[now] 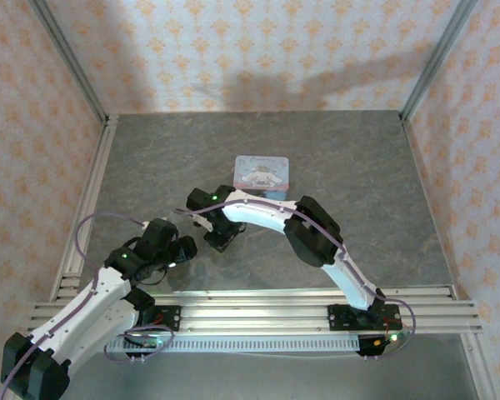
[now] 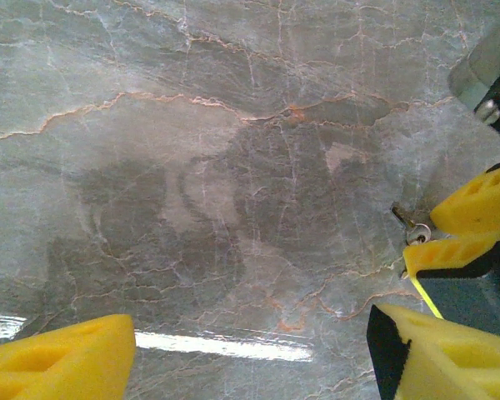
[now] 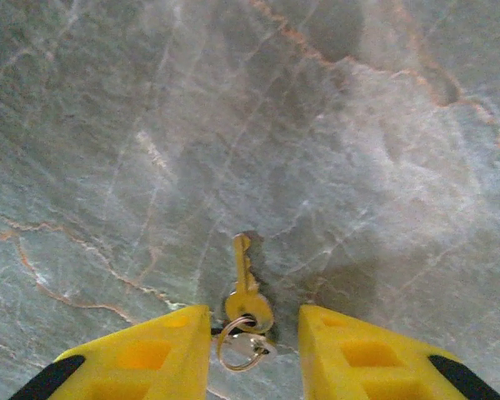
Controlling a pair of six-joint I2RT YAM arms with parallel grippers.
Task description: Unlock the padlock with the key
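The small pale key [image 3: 245, 279] lies flat on the marbled table, with a wire ring [image 3: 240, 348] through its head. My right gripper [image 3: 254, 323] stands open over it, one yellow finger on each side of the key's head, neither touching it. In the left wrist view the same key [image 2: 409, 224] pokes out beside the right gripper's yellow fingers [image 2: 477, 202]. My left gripper [image 2: 250, 333] is wide open over bare table, just left of the right gripper [image 1: 219, 240]. From above, the left gripper [image 1: 186, 248] sits close by. The padlock is out of view.
A pale blue tin with a cartoon lid [image 1: 262, 172] rests on the table just behind the two grippers. Patterned walls and metal rails [image 1: 87, 208] bound the grey table [image 1: 358, 175]. An aluminium frame [image 1: 258, 304] runs along the near edge.
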